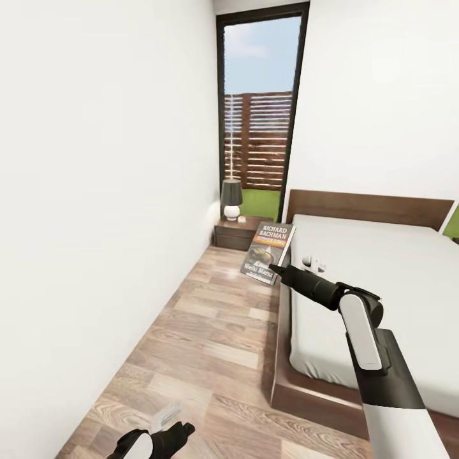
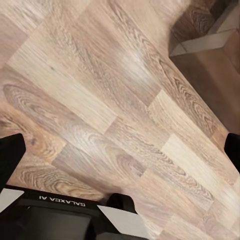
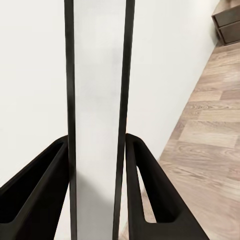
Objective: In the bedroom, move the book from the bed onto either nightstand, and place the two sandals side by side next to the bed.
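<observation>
We see the right gripper (image 1: 278,266) pinching the thin dark paperback book (image 1: 268,252), held upright above the wood-plank floor (image 1: 210,331) beside the pale-mattress bed (image 1: 376,287). Glossy dark brown nightstand (image 1: 237,233) sits beyond it. Left gripper (image 1: 167,428) low over floor; can't tell its state.

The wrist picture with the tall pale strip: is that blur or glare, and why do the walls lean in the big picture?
Right wrist view: no glare; it is the book seen edge-on, held between the right gripper fingers, close and slightly soft. Head view: wide-angle distortion tilts the window frame; the book's cover reads sharp.
</observation>
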Available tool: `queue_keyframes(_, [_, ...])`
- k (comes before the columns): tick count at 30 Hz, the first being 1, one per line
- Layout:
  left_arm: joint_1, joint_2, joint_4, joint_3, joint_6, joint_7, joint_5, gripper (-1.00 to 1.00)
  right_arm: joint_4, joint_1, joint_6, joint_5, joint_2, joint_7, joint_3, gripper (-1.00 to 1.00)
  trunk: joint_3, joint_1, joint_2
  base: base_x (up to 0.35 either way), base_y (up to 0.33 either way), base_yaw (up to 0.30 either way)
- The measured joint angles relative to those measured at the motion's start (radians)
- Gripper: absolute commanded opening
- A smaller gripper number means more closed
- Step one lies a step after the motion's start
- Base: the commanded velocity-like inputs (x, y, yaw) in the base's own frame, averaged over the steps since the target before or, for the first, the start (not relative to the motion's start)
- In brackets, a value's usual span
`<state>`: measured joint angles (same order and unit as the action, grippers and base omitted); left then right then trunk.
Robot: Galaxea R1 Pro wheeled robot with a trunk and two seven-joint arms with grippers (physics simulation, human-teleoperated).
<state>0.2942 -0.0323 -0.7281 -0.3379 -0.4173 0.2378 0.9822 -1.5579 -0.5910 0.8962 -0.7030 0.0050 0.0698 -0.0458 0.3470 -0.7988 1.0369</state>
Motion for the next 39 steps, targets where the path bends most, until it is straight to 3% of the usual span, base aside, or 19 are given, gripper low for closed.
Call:
queue_keyframes(16, [0.0,0.0,0.0,0.0,0.0,-0.001,0.0,1.0,-0.001,0.0,-0.001,0.0,0.0,0.0,0.0,-1.0,0.0,0.0,0.0,0.187,0.288,-0.036])
queue_keyframes(39, [0.0,0.0,0.0,0.0,0.0,-0.001,-0.001,1.0,-0.002,0.0,0.0,-0.004,0.001,-0.001,0.0,-1.0,0.0,0.0,0.0,0.187,0.288,-0.242])
